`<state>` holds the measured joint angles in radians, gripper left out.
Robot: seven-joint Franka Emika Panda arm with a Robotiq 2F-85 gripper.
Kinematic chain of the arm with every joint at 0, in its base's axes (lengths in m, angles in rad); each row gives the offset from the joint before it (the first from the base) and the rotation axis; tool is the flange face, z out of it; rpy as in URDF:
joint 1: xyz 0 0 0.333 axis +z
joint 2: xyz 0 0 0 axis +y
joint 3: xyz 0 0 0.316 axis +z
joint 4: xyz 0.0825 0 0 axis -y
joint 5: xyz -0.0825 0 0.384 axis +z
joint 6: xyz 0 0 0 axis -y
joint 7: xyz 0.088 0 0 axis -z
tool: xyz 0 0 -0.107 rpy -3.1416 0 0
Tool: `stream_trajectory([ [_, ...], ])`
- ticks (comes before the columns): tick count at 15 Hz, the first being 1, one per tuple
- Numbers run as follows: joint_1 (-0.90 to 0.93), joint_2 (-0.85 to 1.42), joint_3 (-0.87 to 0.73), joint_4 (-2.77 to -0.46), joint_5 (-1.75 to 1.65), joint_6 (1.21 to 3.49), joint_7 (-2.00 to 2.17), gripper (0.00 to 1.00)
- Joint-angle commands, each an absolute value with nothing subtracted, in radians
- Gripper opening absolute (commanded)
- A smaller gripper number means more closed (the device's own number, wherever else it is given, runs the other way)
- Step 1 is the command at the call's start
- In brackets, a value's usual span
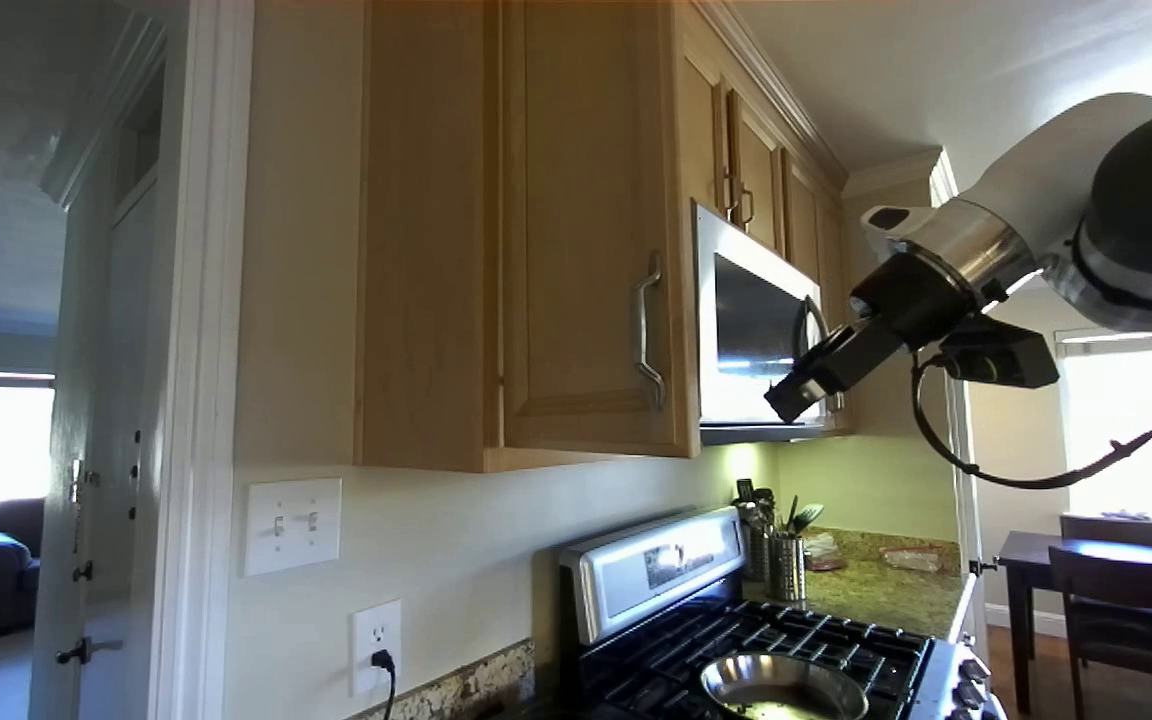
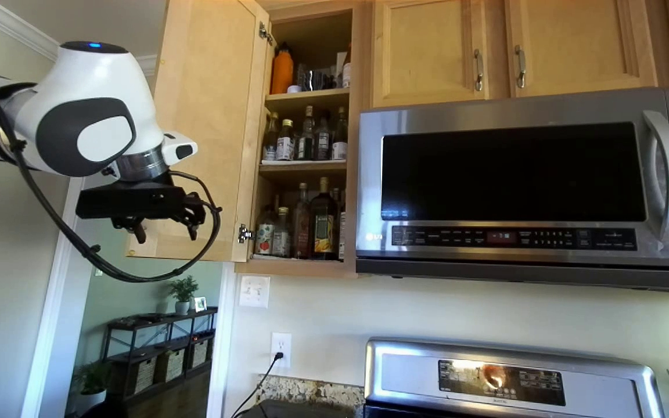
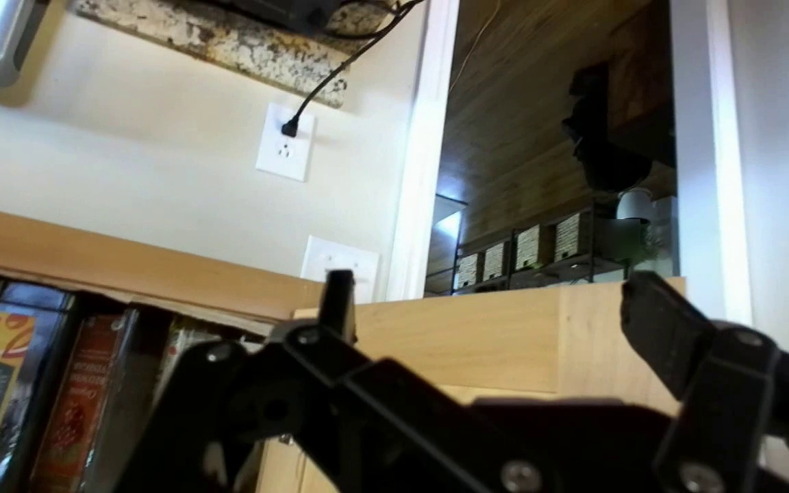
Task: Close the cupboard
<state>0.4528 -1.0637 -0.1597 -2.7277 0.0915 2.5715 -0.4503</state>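
A speckled green-brown granite bench [image 1: 881,590] is running along a pale cream wall [image 2: 323,313], and beside it a silver-and-black gas stove [image 1: 646,600] is carrying a shallow round metal pan [image 1: 781,685]. Shiny metal utensil cylinders [image 1: 788,568] are standing on the bench just beyond the stove. A stainless steel microwave [image 2: 509,174] with a black glass front is hanging above the stove. Beyond a strip of white door trim [image 2: 223,348], pale woven baskets [image 2: 175,366] are sitting in the next room; in an exterior view, daylight is pouring through a window [image 1: 1141,420] behind dark wooden chairs [image 1: 1121,575].

The tall light tan wood cupboard [image 1: 436,240] is hanging on the wall just beside the microwave. Its framed panel door [image 2: 212,116] is standing wide open on silver metal hinges [image 2: 245,234], a slim vertical silver bar handle [image 1: 641,325] showing on the outer face. Inside, three tiers [image 2: 305,170] are showing: clear and dark glass bottles [image 2: 323,217] are filling the lower two, and an orange bottle [image 2: 282,71] is standing on the top tier. A white-and-grey robot arm [image 2: 102,110] is holding its black two-fingered claw [image 3: 494,305] in front of the door's inner face, clear of the wood, the fingers [image 3: 668,335] standing well apart.
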Motion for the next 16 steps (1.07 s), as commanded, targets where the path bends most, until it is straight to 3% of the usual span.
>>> stream_trajectory([
  [1,0.518,-1.108,-0.156,-2.719,0.135,2.446,-0.451,1.0],
  [6,0.553,-1.085,-0.086,-2.704,0.173,2.462,-0.435,1.0],
  [16,0.56,-0.983,0.029,-2.73,0.151,2.766,-0.39,1.0],
])
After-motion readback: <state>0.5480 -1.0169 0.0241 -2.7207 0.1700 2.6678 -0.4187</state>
